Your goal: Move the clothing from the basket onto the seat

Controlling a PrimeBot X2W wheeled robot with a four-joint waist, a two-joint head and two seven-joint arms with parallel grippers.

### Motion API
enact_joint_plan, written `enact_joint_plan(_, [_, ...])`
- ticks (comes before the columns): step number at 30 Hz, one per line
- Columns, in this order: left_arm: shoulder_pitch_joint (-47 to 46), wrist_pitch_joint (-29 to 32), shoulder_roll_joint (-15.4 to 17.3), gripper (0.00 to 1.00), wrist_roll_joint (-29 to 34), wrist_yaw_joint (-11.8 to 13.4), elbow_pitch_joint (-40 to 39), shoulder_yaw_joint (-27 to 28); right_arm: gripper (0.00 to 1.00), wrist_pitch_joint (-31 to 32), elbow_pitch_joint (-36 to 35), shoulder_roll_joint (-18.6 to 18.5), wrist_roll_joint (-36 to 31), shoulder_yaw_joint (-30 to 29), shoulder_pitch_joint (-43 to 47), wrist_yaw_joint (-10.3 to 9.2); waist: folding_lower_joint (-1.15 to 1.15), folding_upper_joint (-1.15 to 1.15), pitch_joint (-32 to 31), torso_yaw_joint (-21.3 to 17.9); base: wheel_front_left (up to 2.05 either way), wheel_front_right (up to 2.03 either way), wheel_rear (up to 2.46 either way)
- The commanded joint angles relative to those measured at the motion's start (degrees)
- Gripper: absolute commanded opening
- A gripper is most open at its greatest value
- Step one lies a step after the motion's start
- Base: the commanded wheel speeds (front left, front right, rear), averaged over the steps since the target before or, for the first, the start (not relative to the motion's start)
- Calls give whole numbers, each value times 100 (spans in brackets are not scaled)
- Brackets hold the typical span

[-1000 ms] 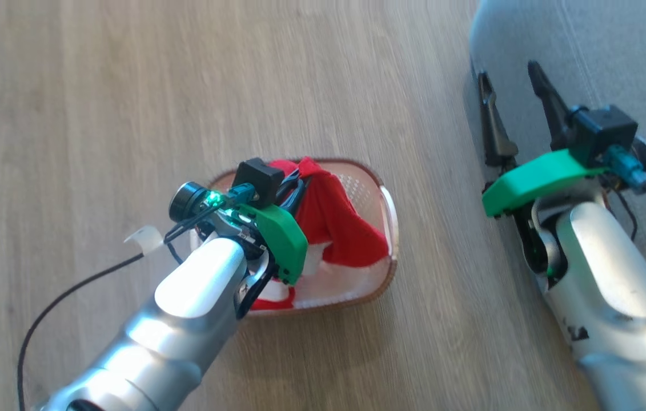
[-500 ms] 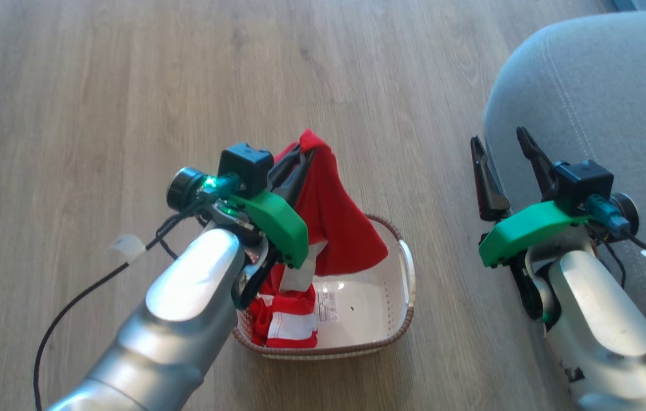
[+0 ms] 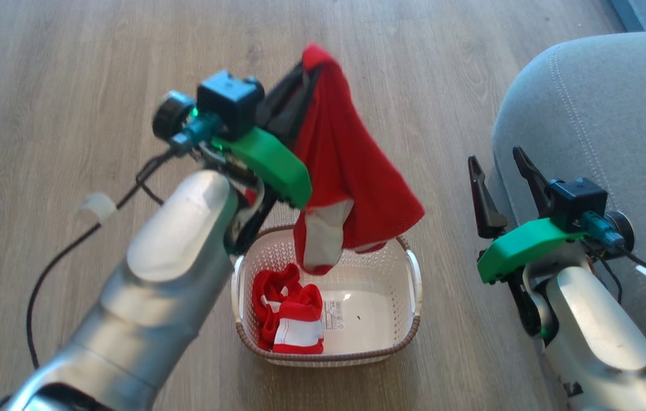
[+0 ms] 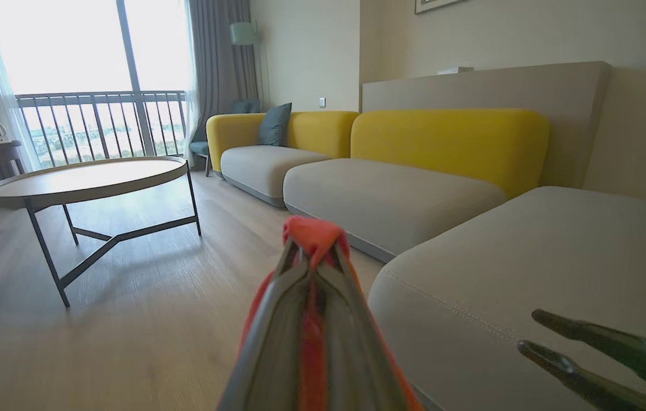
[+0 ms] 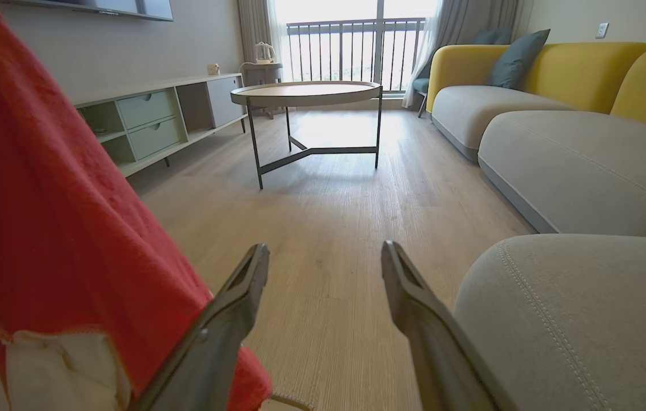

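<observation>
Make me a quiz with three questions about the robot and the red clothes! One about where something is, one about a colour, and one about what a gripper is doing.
1. Where does the basket stand?
A) on a bed
B) on the wooden floor
C) on a kitchen counter

2. What colour is the garment hanging from the left gripper?
A) blue
B) yellow
C) red with white

3. The right gripper is:
A) open and empty
B) shut on a sock
C) shut on the basket's handle

Answers:
1 B: floorboards show all round the basket.
2 C: red cloth with a white panel hangs from the shut jaws.
3 A: its jaws stand apart with nothing between them.
</observation>
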Motion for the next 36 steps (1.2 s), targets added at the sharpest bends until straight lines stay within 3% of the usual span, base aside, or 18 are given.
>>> enact_joint_plan(1, [-397,-49,147,0,36,12,-213,233,100,-28,-192,46,37,85,-70,41,1,0,3,1,0,0,0])
enact_joint_plan(18, [-659,67,206,0,30,124,-656,196,100,-28,-266,68,87,226,-144,41,1,0,66,-7,0,0,0])
enact_joint_plan(29, [-616,74,111,0,-14,130,-791,-35,100,-28,-589,-8,379,1525,-865,41,1,0,117,235,0,0,0])
enact_joint_plan(36, [-562,68,44,0,-82,137,-929,-222,100,-28,36,40,568,2136,-1260,41,1,0,98,439,0,0,0])
